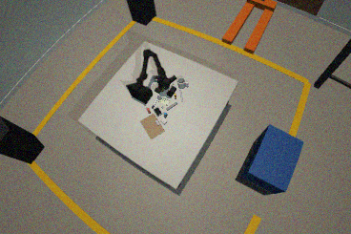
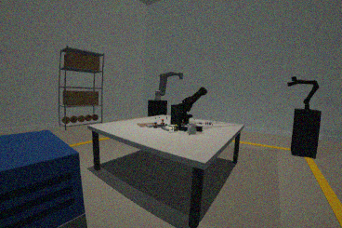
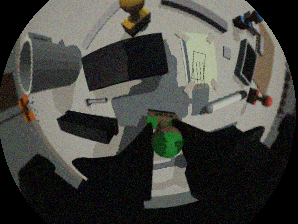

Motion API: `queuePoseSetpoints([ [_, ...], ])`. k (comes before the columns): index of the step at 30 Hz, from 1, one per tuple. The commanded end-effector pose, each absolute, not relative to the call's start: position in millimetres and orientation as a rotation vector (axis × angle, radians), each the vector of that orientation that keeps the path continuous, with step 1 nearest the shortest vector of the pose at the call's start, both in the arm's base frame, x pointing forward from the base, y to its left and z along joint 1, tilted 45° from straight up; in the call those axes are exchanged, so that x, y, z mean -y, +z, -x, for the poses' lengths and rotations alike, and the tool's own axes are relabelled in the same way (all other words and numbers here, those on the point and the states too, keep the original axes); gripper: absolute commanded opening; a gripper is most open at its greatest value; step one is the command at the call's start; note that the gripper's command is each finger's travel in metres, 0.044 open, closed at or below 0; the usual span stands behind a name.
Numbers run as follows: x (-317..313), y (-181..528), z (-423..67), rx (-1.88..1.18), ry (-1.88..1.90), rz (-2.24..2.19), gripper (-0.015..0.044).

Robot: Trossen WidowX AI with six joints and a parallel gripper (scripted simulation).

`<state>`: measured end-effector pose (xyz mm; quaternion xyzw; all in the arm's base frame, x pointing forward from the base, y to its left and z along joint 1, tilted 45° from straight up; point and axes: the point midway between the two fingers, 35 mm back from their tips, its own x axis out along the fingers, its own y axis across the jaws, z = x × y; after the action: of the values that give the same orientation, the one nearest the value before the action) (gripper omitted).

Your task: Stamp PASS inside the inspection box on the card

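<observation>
My gripper (image 3: 161,124) (image 1: 164,88) is shut on a stamp with a round green knob (image 3: 167,143) and a brown base. Its lettering is hidden, and its exact height above the bench cannot be told. The pale card (image 3: 211,65) lies ahead and right of the gripper in the wrist view, with a printed outlined box and dark lines inside. A dark, flat, open pad (image 3: 245,61) lies right of the card. A red-knobbed stamp (image 3: 266,100) is below the pad in that view, and a yellow stamp (image 3: 135,21) is at the top. Whether there is a print on the card cannot be told.
A grey mug (image 3: 52,65) (image 1: 181,83) stands left, beside a large black block (image 3: 125,60). A smaller black block (image 3: 87,126) lies nearer. A white cylinder (image 3: 225,101) lies between card and red stamp. Blue-topped items and a brown board (image 1: 153,126) are beyond the pad.
</observation>
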<state>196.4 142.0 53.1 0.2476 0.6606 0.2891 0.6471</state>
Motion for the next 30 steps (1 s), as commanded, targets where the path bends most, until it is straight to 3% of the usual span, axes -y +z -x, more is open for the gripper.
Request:
queuePoseSetpoints([
  [1, -141, 57, -198, -1.493, 0.666, -0.566, 0.0000],
  [30, -131, 66, -198, -1.493, 0.668, -0.568, 0.0000],
])
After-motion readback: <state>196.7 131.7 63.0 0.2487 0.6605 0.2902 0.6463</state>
